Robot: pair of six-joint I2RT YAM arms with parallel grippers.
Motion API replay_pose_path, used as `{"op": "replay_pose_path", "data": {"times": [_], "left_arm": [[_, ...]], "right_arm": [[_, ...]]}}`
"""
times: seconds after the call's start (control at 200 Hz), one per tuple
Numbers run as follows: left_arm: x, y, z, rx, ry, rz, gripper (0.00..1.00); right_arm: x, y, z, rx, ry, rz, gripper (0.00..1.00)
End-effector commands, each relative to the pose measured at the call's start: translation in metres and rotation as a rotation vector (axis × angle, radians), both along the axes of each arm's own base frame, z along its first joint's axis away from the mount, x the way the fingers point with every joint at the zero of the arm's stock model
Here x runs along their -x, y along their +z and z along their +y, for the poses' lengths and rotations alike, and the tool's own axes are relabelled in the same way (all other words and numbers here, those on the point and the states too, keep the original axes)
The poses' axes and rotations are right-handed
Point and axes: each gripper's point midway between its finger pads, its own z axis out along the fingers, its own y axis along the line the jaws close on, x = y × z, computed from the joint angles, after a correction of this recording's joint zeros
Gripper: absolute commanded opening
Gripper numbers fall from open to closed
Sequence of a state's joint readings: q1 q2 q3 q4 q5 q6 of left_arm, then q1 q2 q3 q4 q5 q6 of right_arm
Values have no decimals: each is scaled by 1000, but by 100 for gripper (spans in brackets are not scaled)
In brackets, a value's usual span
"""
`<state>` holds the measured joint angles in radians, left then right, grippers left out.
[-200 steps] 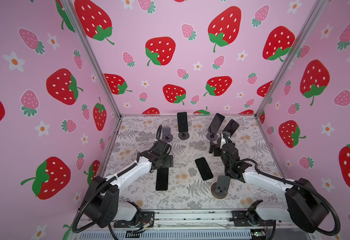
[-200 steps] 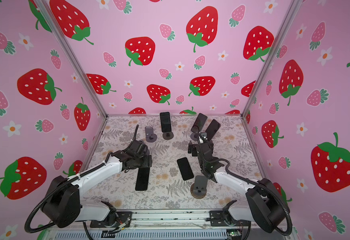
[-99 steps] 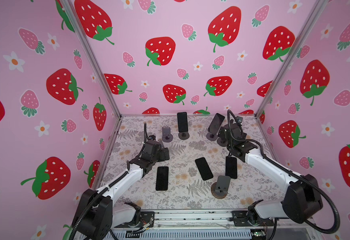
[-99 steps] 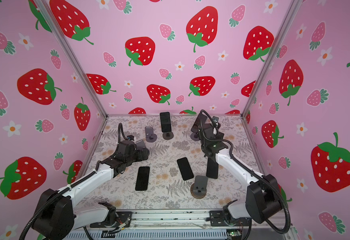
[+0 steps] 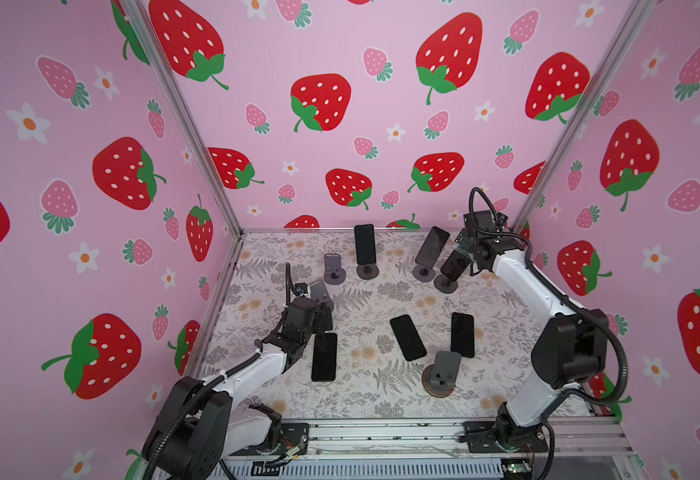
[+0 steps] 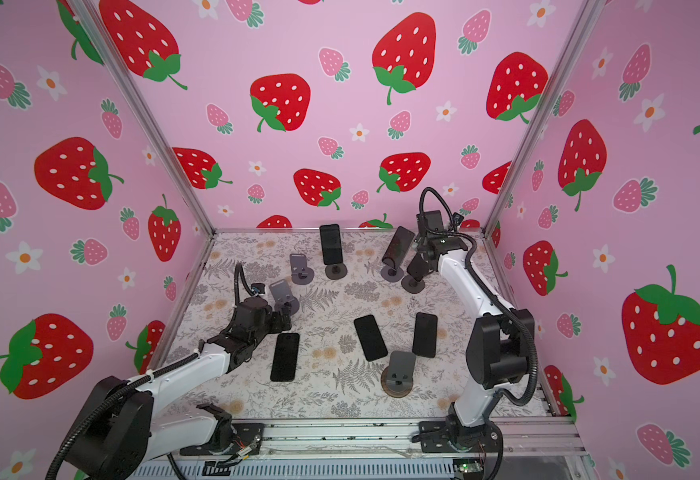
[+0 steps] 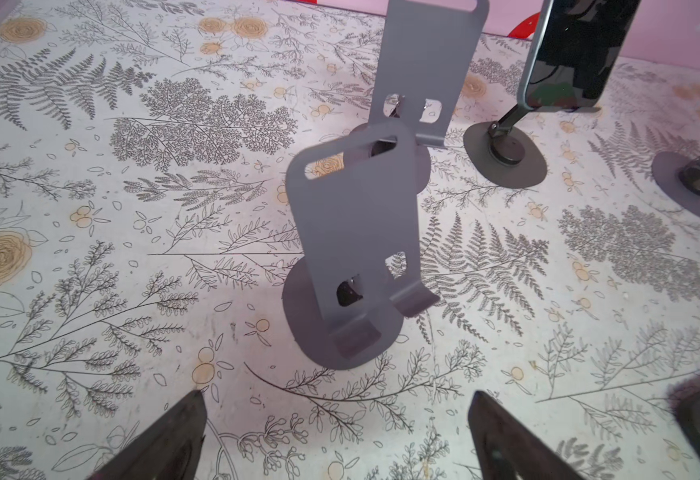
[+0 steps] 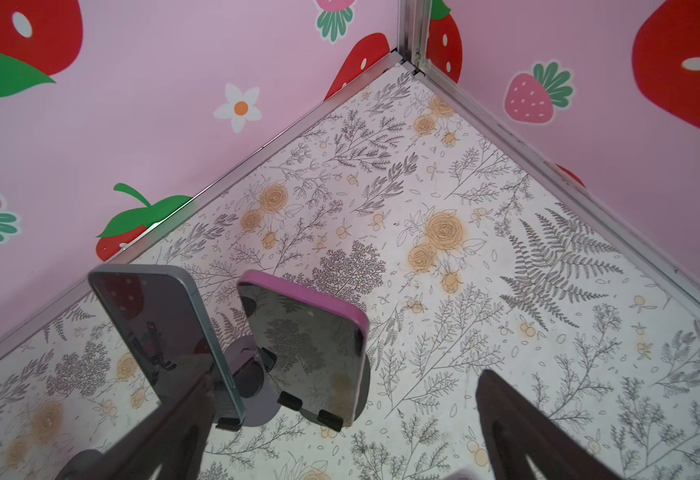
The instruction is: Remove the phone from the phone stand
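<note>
Pink-cased phone (image 8: 311,349): seated, tilted, on its phone stand (image 5: 445,284). My right gripper (image 8: 346,386): jaws spread wide, close by that phone, grasping nothing. My left gripper (image 7: 336,415): released, empty, facing a bare stand (image 7: 352,249), well apart from that phone.

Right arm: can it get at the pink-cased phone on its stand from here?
Probably yes. The right gripper is open and close over the pink-cased phone, with nothing between them. The neighbouring grey phone crowds it on one side, so it may get bumped.
</note>
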<state>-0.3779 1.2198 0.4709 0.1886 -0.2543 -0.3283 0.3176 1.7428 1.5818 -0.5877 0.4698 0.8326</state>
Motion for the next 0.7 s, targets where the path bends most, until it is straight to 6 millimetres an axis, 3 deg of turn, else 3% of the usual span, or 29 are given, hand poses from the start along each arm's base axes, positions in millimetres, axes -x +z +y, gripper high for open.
{"op": "replay_pose_path", "data": {"times": [0.0, 0.35, 0.695], "left_arm": [[-11, 17, 1, 8, 21, -83, 99], [-11, 12, 1, 3, 28, -49, 100], [-13, 6, -3, 17, 31, 2, 100]], "right_arm": [[2, -7, 0, -18, -36, 78, 100], [-21, -39, -1, 30, -157, 266, 100], [-32, -54, 2, 17, -189, 269, 100]]}}
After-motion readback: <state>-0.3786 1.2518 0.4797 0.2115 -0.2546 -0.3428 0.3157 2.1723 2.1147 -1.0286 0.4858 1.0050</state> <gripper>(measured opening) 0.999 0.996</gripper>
